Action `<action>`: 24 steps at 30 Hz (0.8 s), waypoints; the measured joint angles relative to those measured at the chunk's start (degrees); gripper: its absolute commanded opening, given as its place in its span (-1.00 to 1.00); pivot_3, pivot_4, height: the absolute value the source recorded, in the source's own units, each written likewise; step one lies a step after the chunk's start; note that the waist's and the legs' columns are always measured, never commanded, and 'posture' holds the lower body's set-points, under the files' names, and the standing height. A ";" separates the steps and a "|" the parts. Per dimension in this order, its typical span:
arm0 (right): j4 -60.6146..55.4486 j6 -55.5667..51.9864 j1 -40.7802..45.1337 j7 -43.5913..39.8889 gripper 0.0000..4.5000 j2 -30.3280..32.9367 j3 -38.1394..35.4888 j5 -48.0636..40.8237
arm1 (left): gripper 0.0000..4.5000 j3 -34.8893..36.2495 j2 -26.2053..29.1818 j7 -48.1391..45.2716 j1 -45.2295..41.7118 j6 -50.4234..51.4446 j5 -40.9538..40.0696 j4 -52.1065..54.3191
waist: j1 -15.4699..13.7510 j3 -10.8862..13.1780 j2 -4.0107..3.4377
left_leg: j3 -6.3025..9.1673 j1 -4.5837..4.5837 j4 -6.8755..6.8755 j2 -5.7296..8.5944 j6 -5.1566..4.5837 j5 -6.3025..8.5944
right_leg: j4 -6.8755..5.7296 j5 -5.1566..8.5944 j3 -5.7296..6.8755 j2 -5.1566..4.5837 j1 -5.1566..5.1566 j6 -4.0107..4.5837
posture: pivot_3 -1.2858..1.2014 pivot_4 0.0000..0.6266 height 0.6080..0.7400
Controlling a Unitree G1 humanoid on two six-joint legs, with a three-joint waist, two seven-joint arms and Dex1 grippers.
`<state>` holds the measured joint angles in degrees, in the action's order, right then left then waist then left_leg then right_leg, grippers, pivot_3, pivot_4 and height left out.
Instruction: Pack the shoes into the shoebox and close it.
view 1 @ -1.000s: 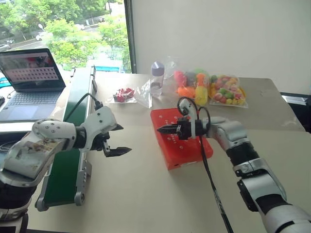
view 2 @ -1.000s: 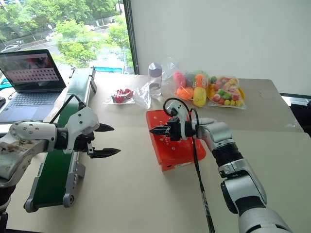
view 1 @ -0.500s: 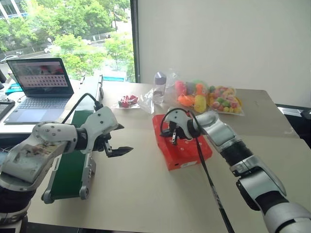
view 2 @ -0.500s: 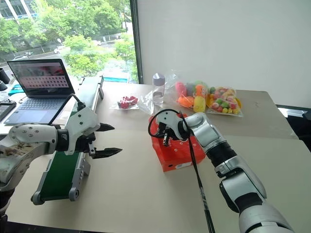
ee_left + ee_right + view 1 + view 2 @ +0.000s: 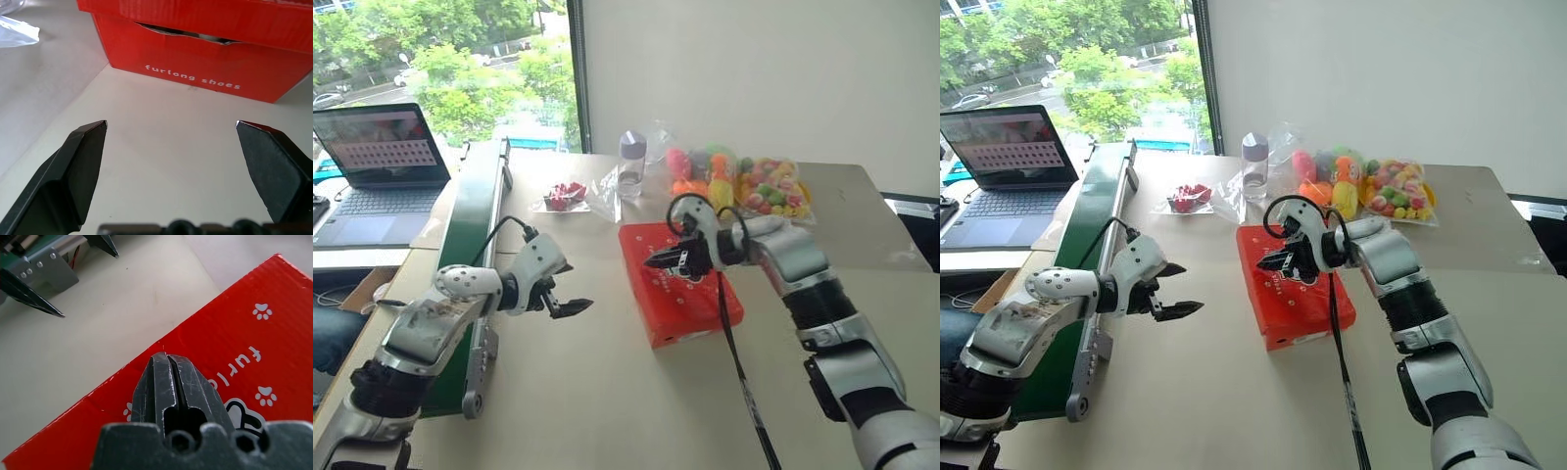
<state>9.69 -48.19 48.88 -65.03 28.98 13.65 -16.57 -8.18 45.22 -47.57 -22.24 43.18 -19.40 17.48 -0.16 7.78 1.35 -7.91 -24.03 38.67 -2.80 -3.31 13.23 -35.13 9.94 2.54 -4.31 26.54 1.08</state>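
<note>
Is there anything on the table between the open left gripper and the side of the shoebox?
Nothing visible. The left gripper faces the shoebox with its jaws apart, and bare table lies between them. The lid is down on the box, and the shut right gripper hovers above it.

Head stereo overlooks table [image 5: 607,392]; wrists near shoebox [image 5: 205,58].

Red-orange shoebox [image 5: 677,284], white paw prints and lettering on lid; green conveyor belt; beige table [image 5: 607,392].
</note>
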 measured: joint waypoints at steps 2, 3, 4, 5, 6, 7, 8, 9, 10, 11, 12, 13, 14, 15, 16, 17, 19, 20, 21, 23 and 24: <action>-1.43 -1.22 0.04 -0.09 -0.97 0.06 -0.83 -0.87 | 1.00 -0.03 -0.03 -0.26 -0.14 -0.75 0.31 -0.68 | 0.23 0.01 0.00 | -0.01 -0.01 0.00 0.01 -0.04 0.02 | 0.01 0.04 -0.01 -0.01 0.00 -0.07 | 0.03 -0.52 1.00; -1.88 -1.84 0.10 -0.09 -0.97 0.16 -1.09 -1.39 | 1.00 -0.07 -0.08 -0.37 -0.21 -1.00 0.39 -0.93 | 0.28 0.02 0.01 | -0.01 -0.01 0.01 0.01 -0.05 0.03 | 0.02 0.05 -0.01 -0.01 -0.01 -0.09 | 0.03 -0.52 1.00; -3.11 -3.40 0.45 -0.14 -0.97 0.28 -1.74 -2.95 | 1.00 -0.23 -0.33 -0.64 -0.35 -1.87 0.93 -1.90 | 0.34 0.04 0.00 | -0.01 -0.01 0.05 0.03 -0.06 0.04 | 0.02 0.05 -0.01 -0.03 -0.02 -0.12 | 0.03 -0.52 1.00; -3.68 -4.75 1.42 -0.12 -0.97 0.28 -2.40 -4.28 | 1.00 -0.59 -0.91 -0.68 -0.47 -2.58 1.41 -3.12 | 0.34 0.08 0.00 | -0.01 -0.01 0.11 0.05 -0.07 0.03 | 0.01 0.03 -0.02 -0.04 -0.03 -0.14 | 0.03 -0.52 1.00; -4.02 -5.01 2.00 -0.09 -0.97 0.30 -2.91 -4.85 | 1.00 -0.90 -1.31 -0.71 -0.47 -3.11 1.57 -3.62 | 0.34 0.11 0.01 | 0.00 -0.01 0.15 0.05 -0.07 0.03 | 0.01 0.03 -0.02 -0.04 -0.04 -0.14 | 0.03 -0.52 1.00; -4.66 -5.26 2.55 -0.11 -0.97 0.50 -3.21 -5.16 | 1.00 -1.41 -1.88 -0.74 -0.52 -3.47 1.75 -4.05 | 0.33 0.11 0.01 | 0.00 -0.01 0.17 0.04 -0.07 0.03 | 0.01 0.03 -0.02 -0.04 -0.06 -0.13 | 0.03 -0.52 1.00; -4.96 -5.44 2.86 -0.16 -0.97 0.78 -3.21 -5.31 | 1.00 -1.85 -2.22 -0.76 -0.64 -3.65 2.01 -4.29 | 0.33 0.11 0.01 | 0.01 -0.01 0.19 0.04 -0.07 0.03 | 0.01 0.05 -0.02 -0.06 -0.07 -0.13 | 0.03 -0.52 1.00; -5.12 -5.77 3.27 -0.20 -0.97 1.19 -3.21 -5.77 | 1.00 -2.19 -2.83 -0.78 -0.69 -4.13 2.38 -4.75 | 0.33 0.12 0.01 | 0.01 -0.01 0.19 0.04 -0.07 0.03 | 0.02 0.07 -0.02 -0.06 -0.07 -0.14 | 0.03 -0.52 1.00; -5.12 -5.92 3.40 -0.21 -0.97 1.36 -3.21 -6.16 | 1.00 -2.34 -3.03 -0.78 -0.69 -4.33 2.57 -4.88 | 0.29 0.12 0.02 | 0.01 -0.01 0.20 0.04 -0.07 0.03 | 0.02 0.08 -0.02 -0.07 -0.07 -0.10 | 0.03 -0.52 1.00; -5.10 -5.96 3.41 -0.22 -0.97 1.37 -3.20 -6.29 | 1.00 -2.42 -3.06 -0.78 -0.69 -4.42 2.81 -4.89 | 0.30 0.12 0.02 | 0.01 -0.01 0.20 0.04 -0.07 0.03 | 0.02 0.07 -0.02 -0.07 -0.07 -0.08 | 0.03 -0.52 1.00; -4.98 -5.96 3.40 -0.22 -0.97 1.37 -3.19 -6.36 | 1.00 -2.53 -3.06 -0.77 -0.74 -4.59 3.19 -4.89 | 0.30 0.12 0.02 | 0.00 -0.01 0.19 0.05 -0.07 0.03 | 0.02 0.05 -0.04 -0.07 -0.07 -0.07 | 0.03 -0.52 1.00; -4.32 -5.68 3.40 -0.19 -0.97 1.36 -2.98 -6.32 | 1.00 -2.73 -3.05 -0.76 -0.78 -5.03 3.68 -4.89 | 0.31 0.12 0.02 | 0.00 -0.01 0.19 0.05 -0.08 0.03 | 0.01 0.04 -0.04 -0.07 -0.07 -0.09 | 0.03 -0.52 1.00; -3.29 -4.91 3.33 -0.14 -0.97 1.31 -2.60 -5.99 | 1.00 -2.89 -3.06 -0.77 -0.79 -5.46 3.86 -4.89 | 0.31 0.12 0.03 | 0.01 -0.01 0.19 0.04 -0.08 0.03 | 0.01 0.03 -0.04 -0.06 -0.08 -0.10 | 0.03 -0.52 1.00; -2.37 -4.28 3.13 -0.05 -0.97 1.18 -2.28 -5.62 | 1.00 -2.98 -3.06 -0.78 -0.79 -5.51 3.98 -4.88 | 0.32 0.12 0.02 | 0.01 -0.01 0.19 0.04 -0.08 0.04 | 0.01 0.03 -0.04 -0.06 -0.08 -0.10 | 0.03 -0.52 1.00; -0.59 -2.90 2.35 0.07 -0.97 0.71 -1.56 -4.76 | 1.00 -3.02 -3.06 -0.79 -0.79 -5.52 4.10 -4.85 | 0.33 0.12 0.03 | 0.01 0.00 0.19 0.04 -0.09 0.04 | 0.01 0.01 -0.03 -0.05 -0.10 -0.13 | 0.03 -0.52 1.00; 1.50 -1.76 1.37 0.23 -0.97 0.10 -0.61 -4.10 | 1.00 -3.02 -3.04 -0.80 -0.78 -5.53 4.12 -4.82 | 0.34 0.12 0.03 | 0.01 0.00 0.19 0.04 -0.10 0.04 | 0.02 0.01 -0.03 -0.04 -0.10 -0.14 | 0.03 -0.52 1.00; 8.38 2.53 0.10 2.10 -0.97 -2.50 2.29 -0.27 | 1.00 -3.02 -2.97 -0.82 -0.86 -5.52 4.52 -4.72 | 0.53 0.12 0.03 | -0.02 0.01 0.19 0.06 -0.10 0.04 | 0.00 -0.01 -0.04 -0.03 -0.10 -0.17 | 0.03 -0.52 1.00; 11.56 5.09 -0.44 2.73 -0.97 -4.02 3.30 0.81 | 1.00 -3.00 -2.88 -0.85 -0.83 -5.52 4.66 -4.67 | 0.78 0.12 0.03 | -0.02 0.02 0.19 0.07 -0.10 0.04 | -0.01 -0.01 -0.04 -0.03 -0.10 -0.18 | 0.03 -0.52 1.00; 13.81 8.27 -0.33 2.82 -0.97 -5.95 3.89 1.96 | 1.00 -3.02 -2.73 -0.85 -0.84 -5.49 4.87 -4.71 | 1.14 0.12 0.03 | -0.10 0.22 0.16 0.07 -0.10 0.04 | -0.06 -0.03 -0.15 -0.01 -0.19 -0.23 | 0.03 -0.52 1.00; 15.98 11.88 0.63 3.15 -0.97 -8.03 5.70 4.23 | 1.00 -3.03 -2.78 -0.84 -1.20 -5.49 4.95 -4.55 | 1.86 0.01 0.20 | -0.11 0.77 0.10 -0.01 -0.08 0.04 | -0.07 0.21 -0.16 0.04 -0.62 -0.56 | 0.03 -0.52 1.00; 17.07 14.67 0.76 3.38 -0.97 -8.86 7.16 6.03 | 1.00 -3.03 -2.82 -0.81 -1.51 -5.49 4.99 -4.31 | 2.22 -0.01 0.24 | -0.08 0.99 0.10 -0.07 -0.01 0.01 | -0.10 0.30 -0.14 0.06 -0.85 -0.41 | 0.03 -0.52 1.00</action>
<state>26.76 -33.52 49.64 -61.65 20.11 20.80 -10.54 -11.21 42.40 -48.39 -23.75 37.69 -14.41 13.17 2.06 7.77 1.59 -7.99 -23.04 38.77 -2.87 -3.32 13.24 -35.23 10.25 2.39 -4.25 25.69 0.67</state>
